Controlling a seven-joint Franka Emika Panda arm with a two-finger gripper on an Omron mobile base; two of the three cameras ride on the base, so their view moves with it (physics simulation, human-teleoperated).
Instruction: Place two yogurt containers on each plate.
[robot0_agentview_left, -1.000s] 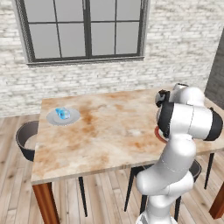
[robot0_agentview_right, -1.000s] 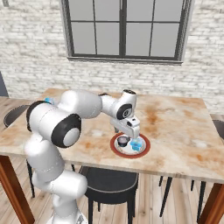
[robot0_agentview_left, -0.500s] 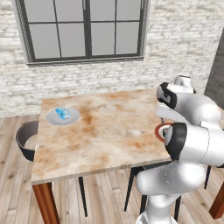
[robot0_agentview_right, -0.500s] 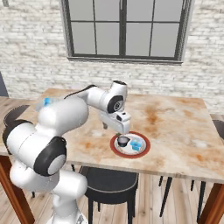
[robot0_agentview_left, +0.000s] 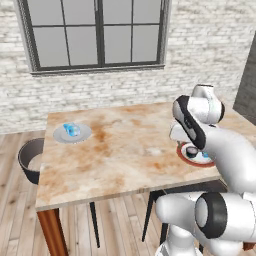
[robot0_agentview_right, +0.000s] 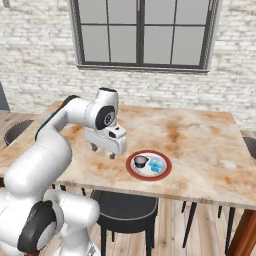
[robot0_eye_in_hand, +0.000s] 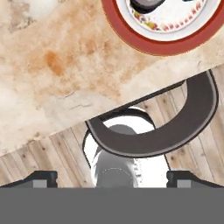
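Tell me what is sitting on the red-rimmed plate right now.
On the red-rimmed plate sit a light-blue yogurt container and a dark round object beside it. Whether that dark object is another container cannot be told. The open gripper hangs left of the plate, holding nothing.

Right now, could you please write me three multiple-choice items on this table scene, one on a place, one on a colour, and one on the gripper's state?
1. Where does the red-rimmed plate sit on the table?
A. near the edge closest to the robot
B. against the window-side edge
C. on a chair

2. What colour is the rim of the plate nearest the gripper?
A. green
B. reddish-brown
C. black

3. What state is the gripper in?
A. shut on a yogurt container
B. shut on a plate
C. open, holding nothing

Answers: 1 A, the right base view shows it by the near edge, above the dark chair. 2 B, the hand view shows a reddish-brown band around the white centre. 3 C, its fingertips stand wide apart over the table with nothing between them.
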